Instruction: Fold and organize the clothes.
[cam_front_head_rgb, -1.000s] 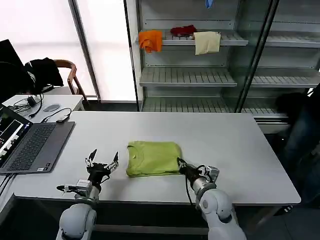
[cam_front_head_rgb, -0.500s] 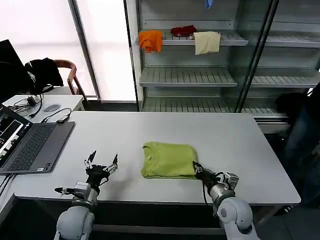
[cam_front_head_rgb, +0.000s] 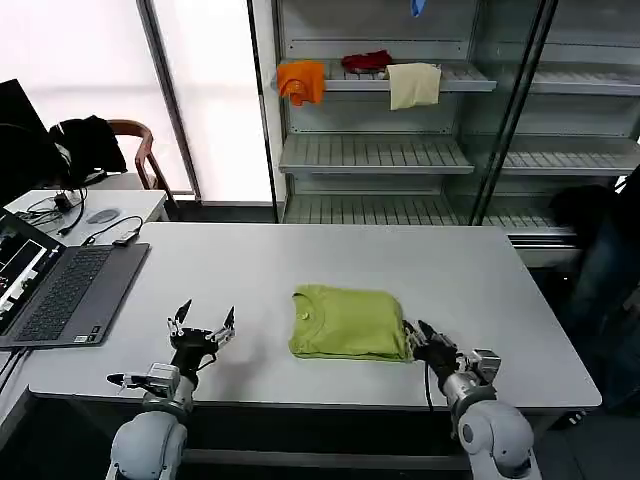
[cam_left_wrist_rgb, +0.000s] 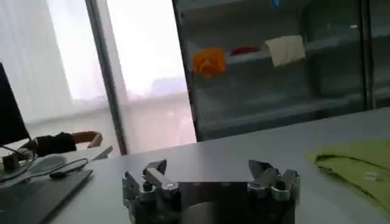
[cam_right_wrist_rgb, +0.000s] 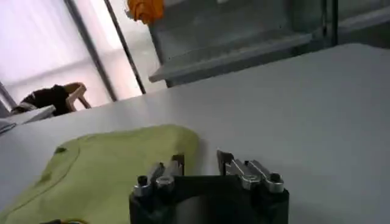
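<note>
Right gripper: fingers apart, low over the white table.
Lime T-shirt: folded flat, its edge just beside one fingertip.
Background: orange cloth on grey shelving; chair with a dark garment.

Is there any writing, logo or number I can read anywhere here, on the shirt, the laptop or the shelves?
None can be read.
T-shirt: a small mark by the collar, too small to read.
Laptop: screen and keys show marks too small to read.
Shelves and cloths: no lettering visible.
Left gripper and right gripper: no readable labels.
</note>
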